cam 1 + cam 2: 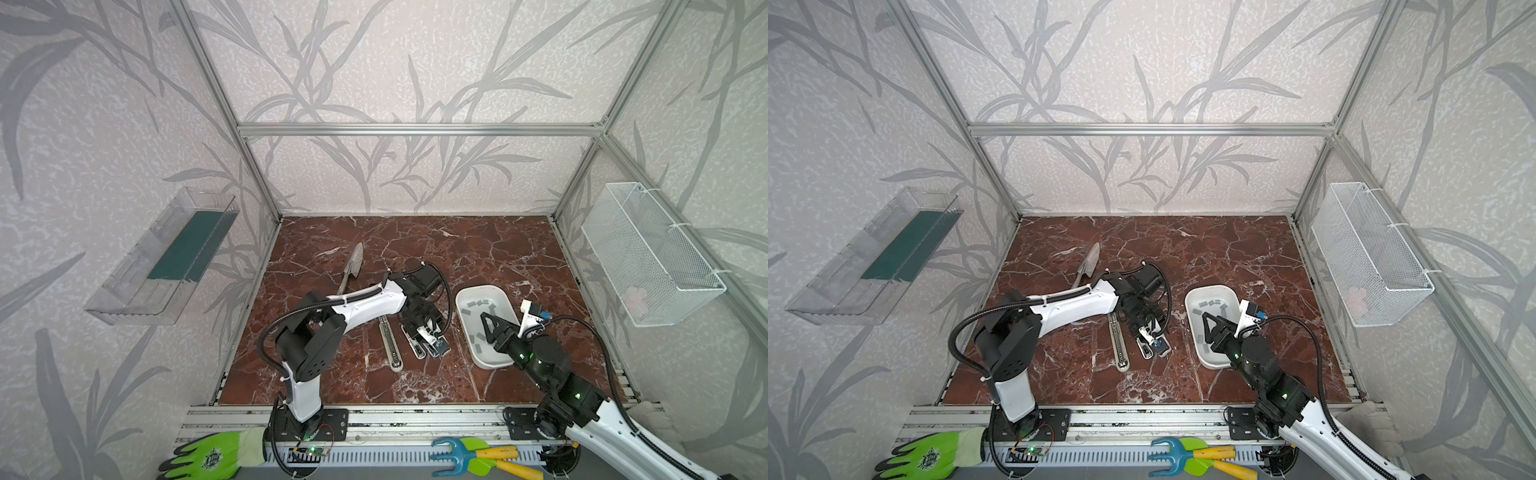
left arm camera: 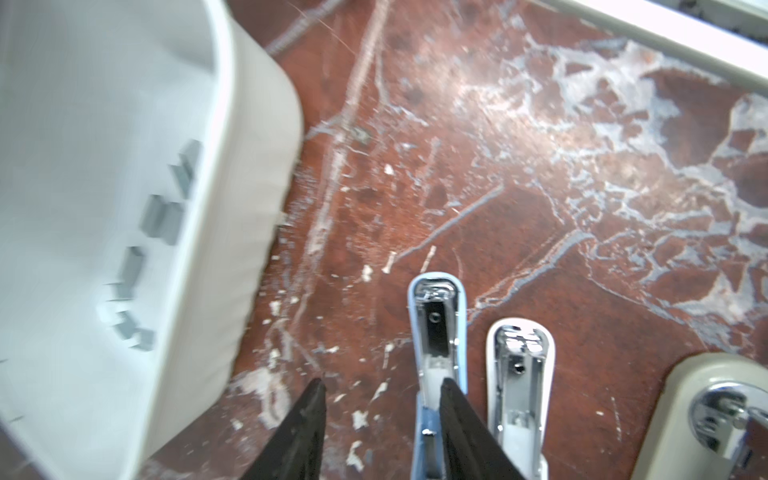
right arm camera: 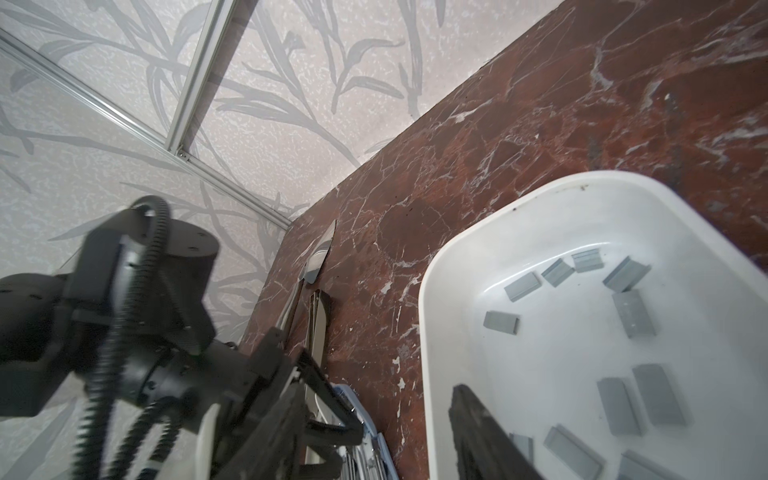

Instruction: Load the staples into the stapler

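Left gripper [image 2: 382, 384], jaws parted, holding nothing, above blue stapler [image 2: 434, 316]; right gripper [image 1: 488, 328] over white tray [image 3: 422, 332] of staples [image 3: 523, 286], right side, opening unreadable.

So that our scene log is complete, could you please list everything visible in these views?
staples: about a dozen, grey, in the tub
tub: one, white, right side of table
blue stapler: one, blue-edged, open, left of tub
white stapler: one, white, open, beside the blue stapler
large stapler: one, beige and silver, left of both
trowel: one, silver, far left of table
table: one, red-brown marble
clear bin: one, transparent, left wall
wire basket: one, white, right wall
glove: one, green, front edge
garden implements: two, blue and green, front edge
left tool: one, black, open at the blue stapler
right tool: one, black, open over the tub
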